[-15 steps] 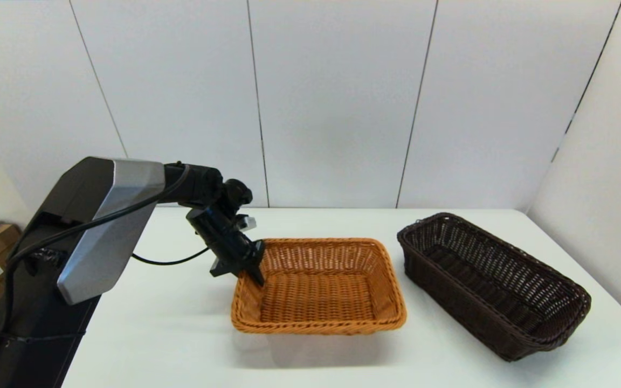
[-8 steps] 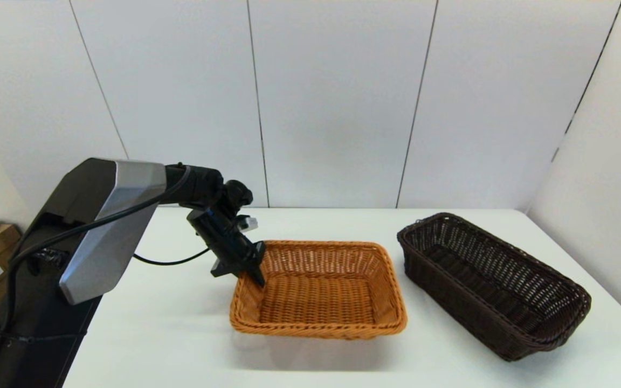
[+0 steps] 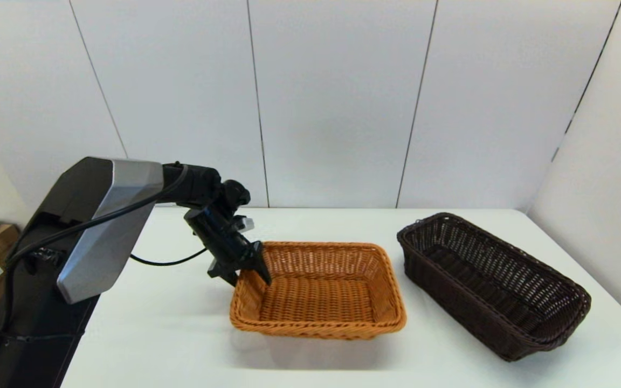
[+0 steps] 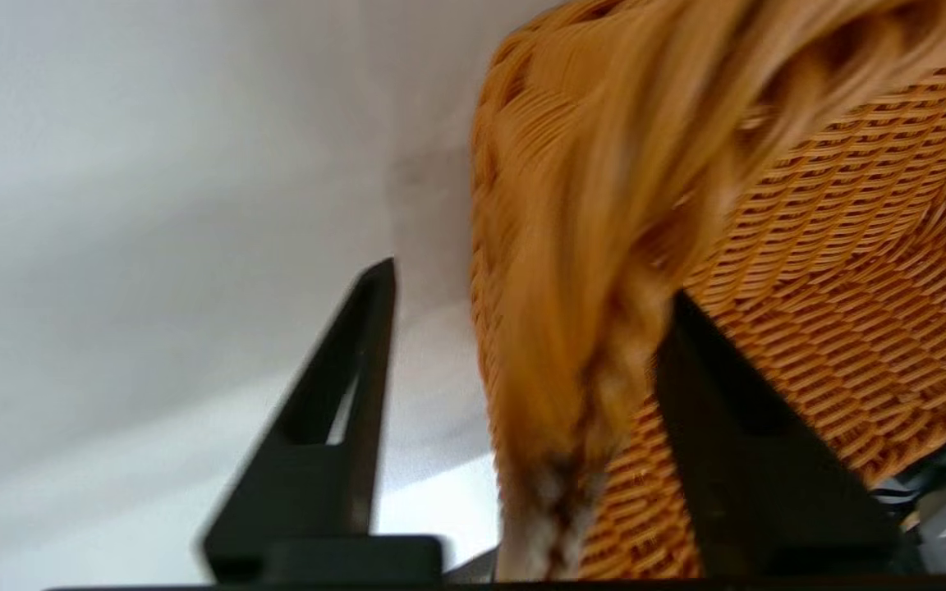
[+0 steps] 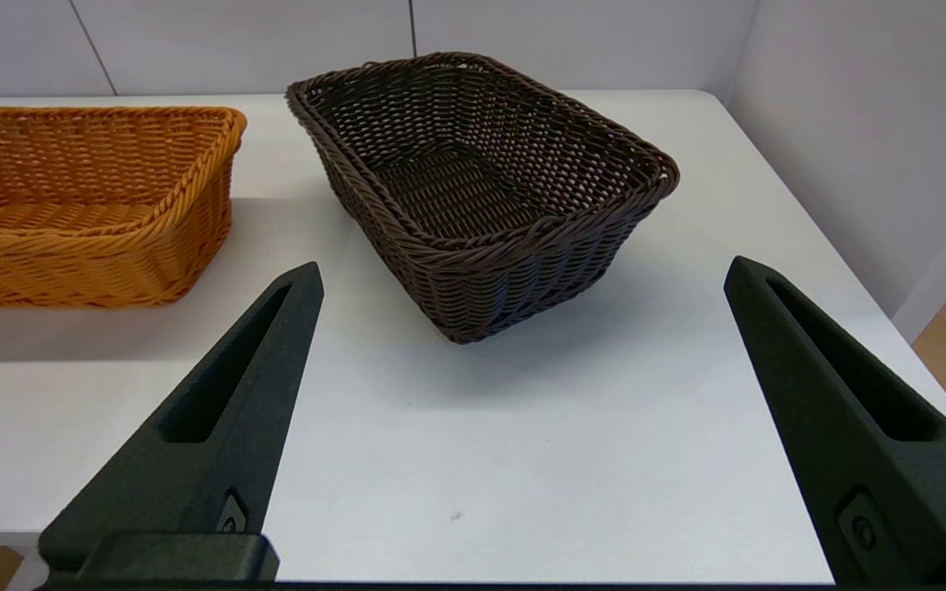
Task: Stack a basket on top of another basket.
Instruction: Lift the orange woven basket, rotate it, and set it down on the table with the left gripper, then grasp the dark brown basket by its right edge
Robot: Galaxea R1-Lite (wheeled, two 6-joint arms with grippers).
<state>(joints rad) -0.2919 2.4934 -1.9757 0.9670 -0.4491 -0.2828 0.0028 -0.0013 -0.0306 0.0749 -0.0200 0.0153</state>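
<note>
Orange-tan basket [image 3: 318, 291] mid-table, left tool [image 3: 250, 276] straddling its left rim, fingers parted; dark brown basket [image 3: 491, 283] near right edge; right tool [image 5: 522, 287] wide, holding nothing

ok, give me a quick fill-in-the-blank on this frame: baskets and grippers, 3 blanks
1. The left gripper straddles the rim of the ____ basket.
2. The dark brown basket stands on the white table, on the robot's ____ of the other basket.
3. The right gripper holds ____.

Missing words: orange-tan; right; nothing
</note>
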